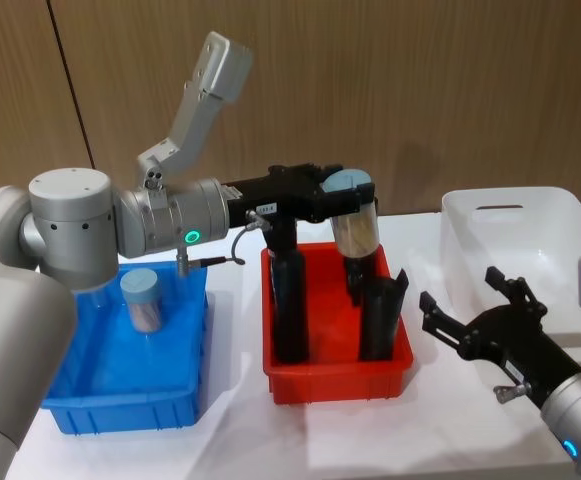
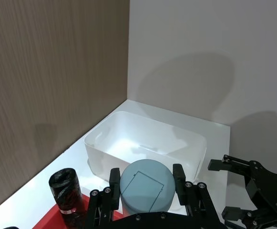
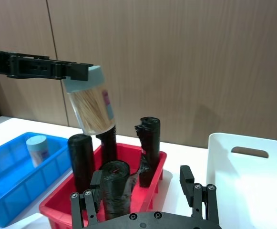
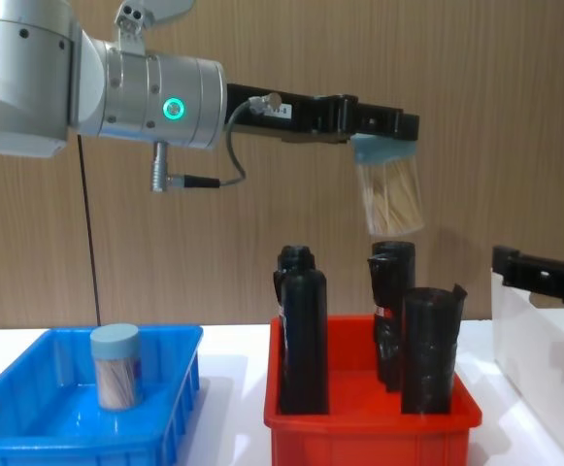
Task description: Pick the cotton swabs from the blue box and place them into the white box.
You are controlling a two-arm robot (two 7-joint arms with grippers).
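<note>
Fingers (image 2: 179,172) of left gripper (image 2: 146,174) clench clear blue-lidded jar of cotton swabs (image 4: 390,199) | tall white plastic box (image 1: 457,255) lies to its right | right gripper (image 1: 465,300) spread — beside that box

The black left claw (image 1: 348,190) holds a clear cylindrical plastic jar (image 1: 356,228) with a pale blue-grey lid and tan, white-tipped sticks. A second clear jar (image 1: 142,300), its lid the same blue-grey, stands in the bright blue shallow plastic tray (image 1: 120,420) at 9 o'clock of the red plastic bin (image 1: 340,385), whose tall rolls (image 1: 290,300) are glossy black. At 3 o'clock, the tall plastic bin (image 1: 465,245) is white. The right claw (image 1: 460,292) is black, the surface (image 1: 240,440) white, the wall panel (image 1: 420,90) brown wood-grain.
</note>
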